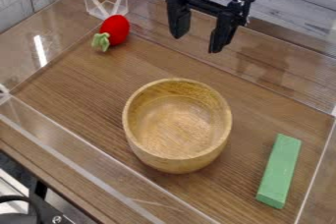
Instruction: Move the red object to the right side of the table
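Nearest the camera, a low clear acrylic wall runs along the front edge of the brown wood-grain tabletop. Just behind it, at the right, a flat green rectangular block lies on the wood, its long side running away from the viewer. To its left, near the middle of the tabletop, stands a round wooden bowl, upright and apart from the block. Farther back on the left lies the red object, a small rounded toy fruit with its green leafy end turned toward the front left; it seems to rest close to the far-left wall, though the clear plastic makes that hard to judge. At the back, right of the fruit and well apart from it, the black gripper hangs pointing down, its jaws spread wide with nothing between them.
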